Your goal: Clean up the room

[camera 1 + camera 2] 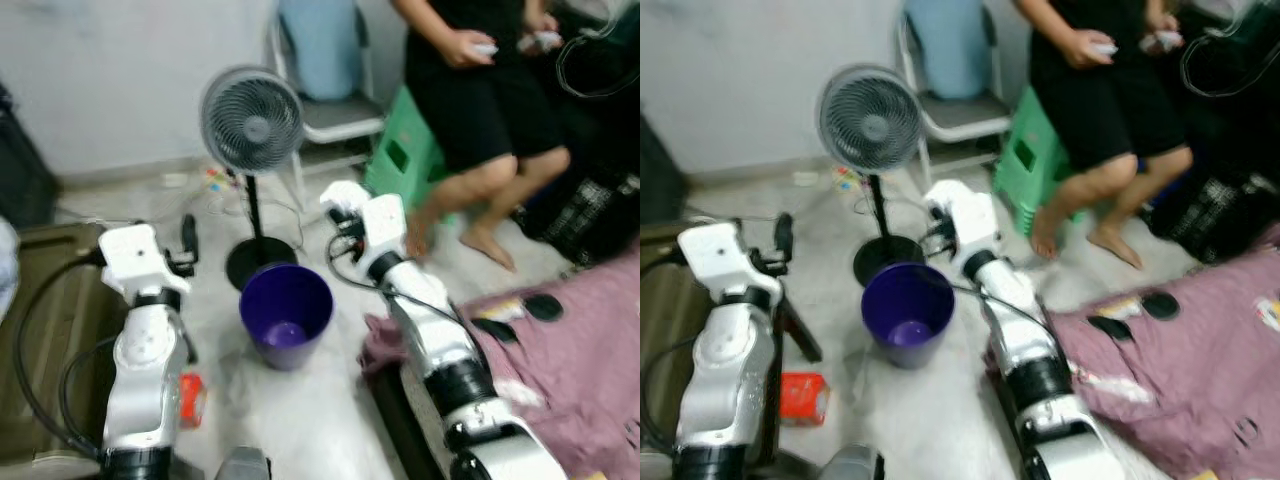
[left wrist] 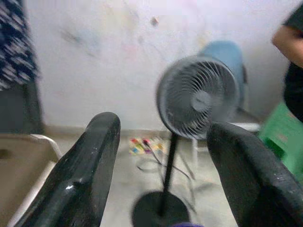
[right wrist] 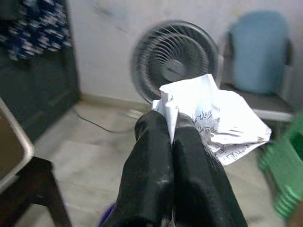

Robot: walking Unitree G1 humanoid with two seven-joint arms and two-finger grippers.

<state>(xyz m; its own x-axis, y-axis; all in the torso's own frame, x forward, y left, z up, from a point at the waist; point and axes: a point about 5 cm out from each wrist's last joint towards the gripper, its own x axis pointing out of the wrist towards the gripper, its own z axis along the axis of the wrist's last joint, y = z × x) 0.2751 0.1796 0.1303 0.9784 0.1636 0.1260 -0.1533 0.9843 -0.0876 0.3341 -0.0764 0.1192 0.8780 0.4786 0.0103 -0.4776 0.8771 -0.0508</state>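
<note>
Paper (image 3: 208, 116), white, crumpled and printed with small text, sits pinched between the glossy black fingers (image 3: 156, 161) of our right tool (image 3: 171, 124), raised just beyond and to the right of the round purple plastic bin (image 1: 286, 312) on the pale floor. Our left tool (image 2: 163, 165) is spread wide and holds nothing. A round grilled pedestal fan (image 1: 251, 120) stands behind the bin; a small red carton (image 1: 803, 395) lies by our left arm.

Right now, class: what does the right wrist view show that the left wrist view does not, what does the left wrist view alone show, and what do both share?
Right wrist view alone: the right pincer shut on a crumpled paper. Left wrist view alone: the left pincer open and empty, colourful plugs on the floor, and a person's arm. Both share the standing fan, the blue chair and the green stool.
</note>
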